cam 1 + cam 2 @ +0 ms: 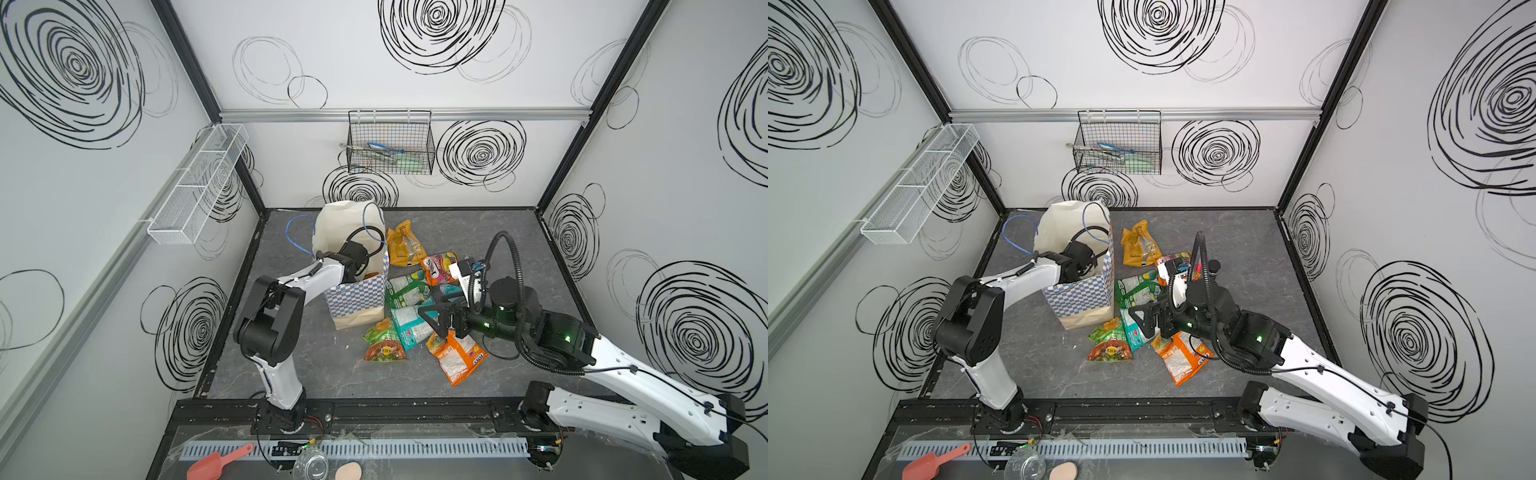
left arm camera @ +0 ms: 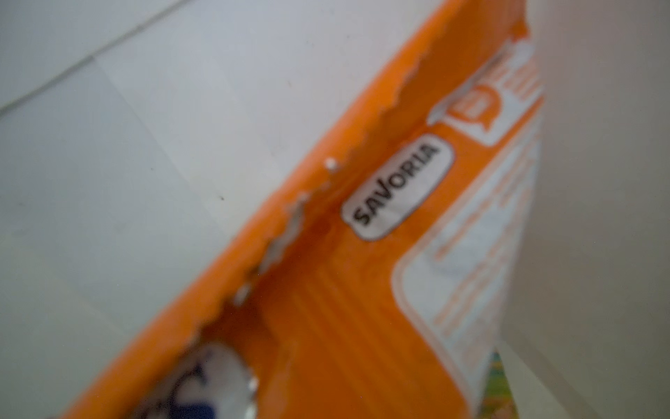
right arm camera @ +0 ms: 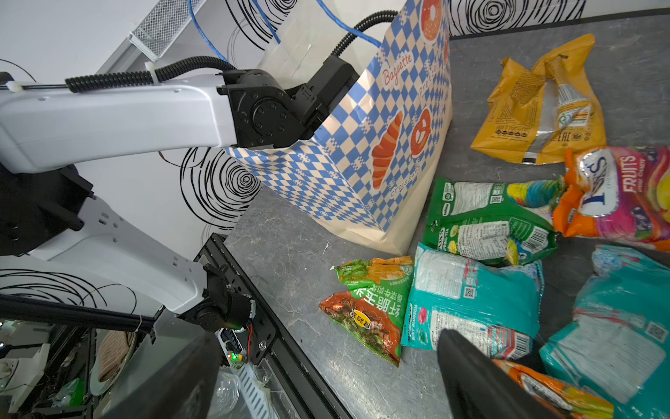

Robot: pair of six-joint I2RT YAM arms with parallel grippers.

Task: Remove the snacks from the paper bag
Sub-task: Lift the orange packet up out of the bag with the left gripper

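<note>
- The orange crinkly plastic snack packet (image 2: 362, 308) with the white "SAVORIA" label is your target. It sits inside the bag between cream paper walls and fills the left wrist view, very close and blurred.
- Its serrated seal edge runs on a slant across that view. You can judge from this that the packet leans on edge against a wall rather than lying flat on the bottom, so a pull straight up along the bag's height suits it.
- A green-and-yellow sliver (image 2: 496, 381) shows behind it. It may be another packet, but too little is visible to say.
- Your left hand is sunk in the bag's mouth and hidden in every view, so you cannot tell whether its fingers are apart, together or clamped on the packet. Only the left arm (image 1: 316, 274) shows, reaching over the rim.
- The tall paper bag (image 1: 357, 295), blue-and-white check above a tan base, stands upright at the back left of the grey marbled surface (image 1: 332, 374), with its mouth open upward.
- Just to its right, outside it, lie a mustard-yellow packet (image 1: 403, 245), a multicoloured packet (image 1: 438, 266), a green packet (image 1: 405, 289), a teal packet (image 1: 409, 328) and a second orange packet (image 1: 457, 361).
- Your right hand (image 1: 430, 322) hovers over the teal packet with its fingers wide apart, holding nothing. It is outside the bag, so the left arm is much the nearer to the target.
</note>
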